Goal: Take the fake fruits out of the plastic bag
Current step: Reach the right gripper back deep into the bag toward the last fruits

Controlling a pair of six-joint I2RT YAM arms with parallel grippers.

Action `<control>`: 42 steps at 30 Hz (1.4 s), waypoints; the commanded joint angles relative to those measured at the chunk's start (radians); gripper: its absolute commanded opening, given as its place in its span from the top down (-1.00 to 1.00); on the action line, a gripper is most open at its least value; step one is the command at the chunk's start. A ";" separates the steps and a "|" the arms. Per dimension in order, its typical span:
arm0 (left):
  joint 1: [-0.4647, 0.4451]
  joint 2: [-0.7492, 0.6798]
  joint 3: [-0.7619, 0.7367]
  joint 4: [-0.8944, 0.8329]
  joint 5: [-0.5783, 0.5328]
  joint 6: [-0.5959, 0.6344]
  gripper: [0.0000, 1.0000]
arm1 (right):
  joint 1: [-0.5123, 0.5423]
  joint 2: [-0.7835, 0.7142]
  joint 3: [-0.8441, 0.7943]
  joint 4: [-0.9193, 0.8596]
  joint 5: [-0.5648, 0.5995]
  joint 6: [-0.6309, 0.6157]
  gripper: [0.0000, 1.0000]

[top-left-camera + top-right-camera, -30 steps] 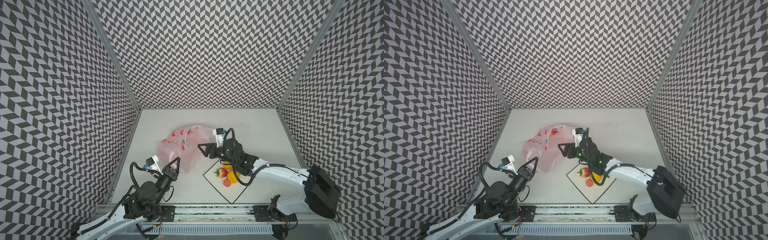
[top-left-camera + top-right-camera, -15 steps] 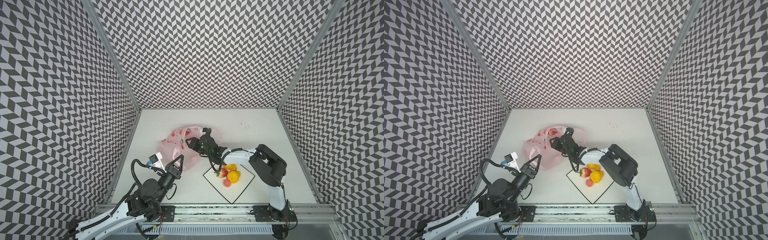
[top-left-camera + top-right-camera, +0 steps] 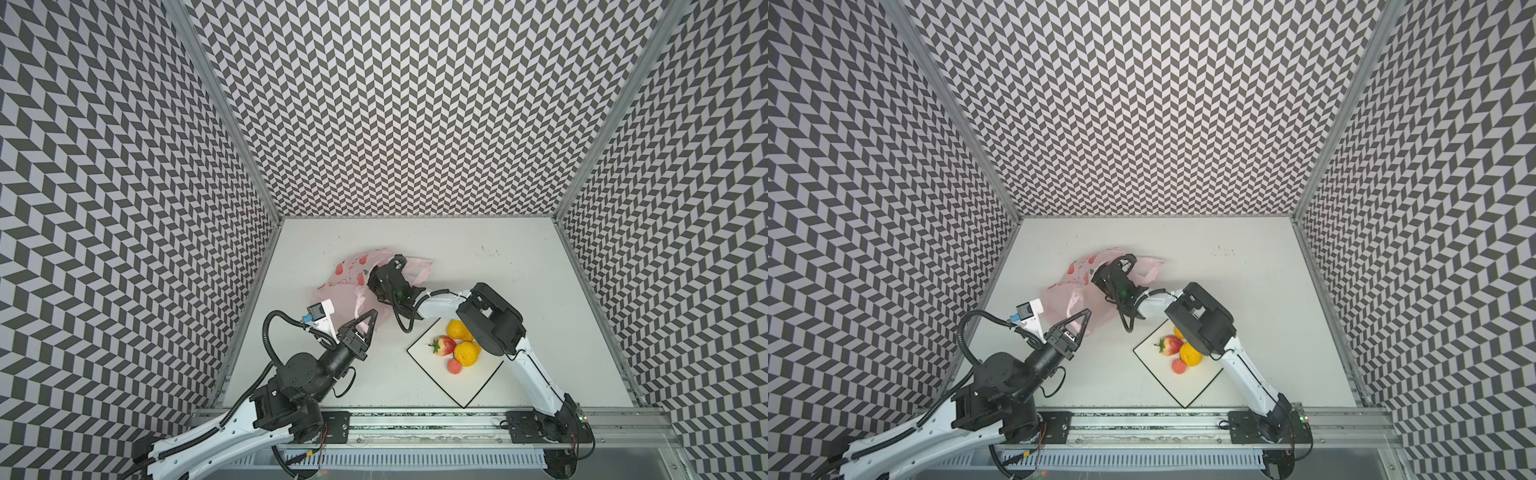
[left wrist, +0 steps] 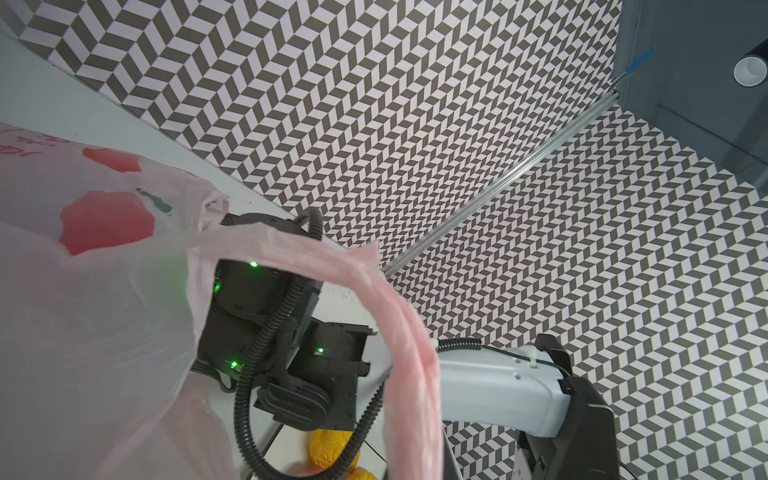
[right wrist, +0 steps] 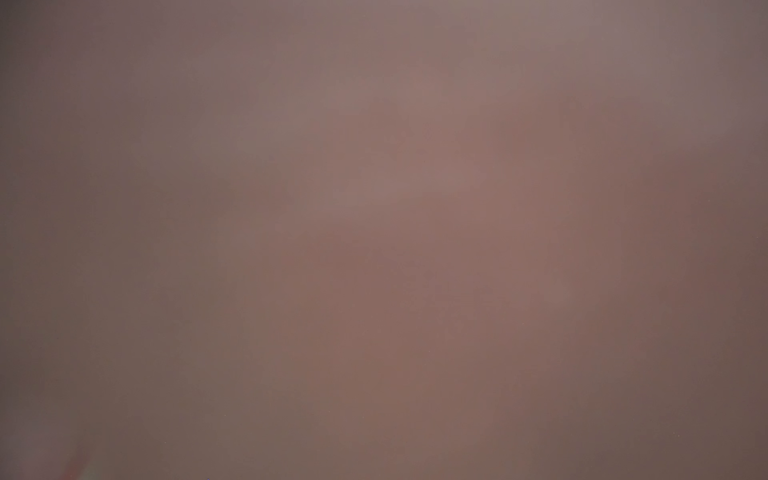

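Beyond four fruits (image 3: 466,353) on the plate (image 3: 465,390) at four o'clock of the bag (image 3: 345,291), my left gripper (image 3: 373,325) clenches its handle (image 4: 399,316), and my right gripper (image 3: 384,276), buried inside, jaws I cannot tell, may pinch the bag instead of fruit.

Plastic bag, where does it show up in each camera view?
In a top view: plastic bag left of centre, beyond and left of the plate.
In a top view: plastic bag, same spot.
Left wrist: fills the left side, handle looping across.
Right wrist: only pinkish blur, cannot tell.
Shared landmark: white right arm.
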State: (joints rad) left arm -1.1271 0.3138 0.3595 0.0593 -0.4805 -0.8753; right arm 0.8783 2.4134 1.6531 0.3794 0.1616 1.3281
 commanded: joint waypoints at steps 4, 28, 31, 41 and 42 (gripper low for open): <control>0.001 0.045 0.052 0.068 0.104 0.052 1.00 | -0.013 0.136 0.216 -0.093 0.039 0.067 -0.52; 0.001 -0.085 -0.012 -0.094 -0.048 -0.088 0.53 | -0.091 -0.043 -0.051 0.115 -0.064 -0.099 0.67; 0.001 -0.138 -0.029 -0.148 -0.099 -0.120 0.41 | -0.113 -0.149 -0.215 0.188 -0.092 -0.126 0.69; 0.002 -0.091 0.011 -0.384 -0.240 -0.287 -0.48 | -0.136 -0.322 -0.485 0.288 -0.135 -0.161 0.69; 0.002 -0.079 0.017 -0.420 -0.258 -0.341 -0.70 | -0.136 -0.324 -0.485 0.281 -0.134 -0.165 0.64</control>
State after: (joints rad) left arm -1.1252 0.2104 0.3428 -0.2169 -0.6426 -1.0805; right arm 0.7357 2.1281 1.1843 0.5911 0.0475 1.1828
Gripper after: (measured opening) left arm 0.802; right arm 0.171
